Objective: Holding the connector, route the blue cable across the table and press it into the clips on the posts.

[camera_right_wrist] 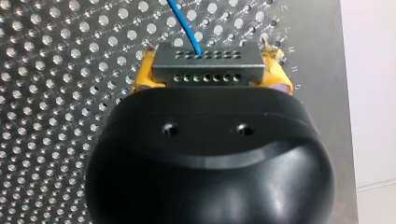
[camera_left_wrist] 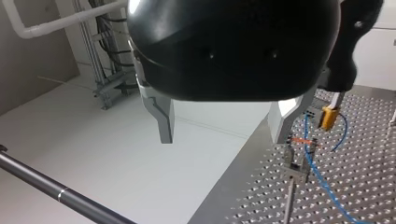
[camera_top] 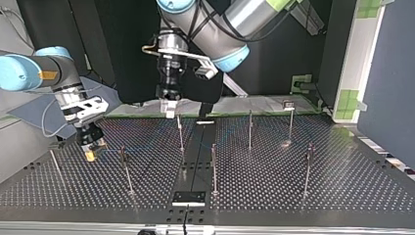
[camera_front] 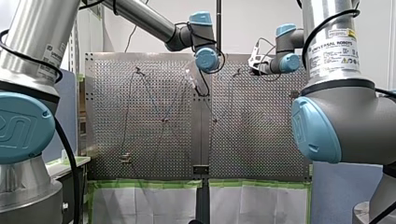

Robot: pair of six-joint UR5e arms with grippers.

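Grips the grey holed connector [camera_right_wrist: 205, 70] with blue cable [camera_right_wrist: 186, 23] between yellow pads [camera_right_wrist: 142, 80] of my right gripper [camera_top: 91, 152] near an edge of the holed metal table [camera_top: 293, 196], holds fingers [camera_left_wrist: 163, 116] of my left gripper [camera_left_wrist: 223, 135] wide over another edge, shows "UNIVERSAL ROBOTS" on a white label [camera_front: 334, 46].

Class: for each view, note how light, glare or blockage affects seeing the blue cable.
Left wrist view: left gripper's black body intrudes, blue cable plain. Right wrist view: right gripper, holding the connector, hides all but a short stretch. Top view: dark table, glinting posts. Front view: table glares pale, cable untraceable.
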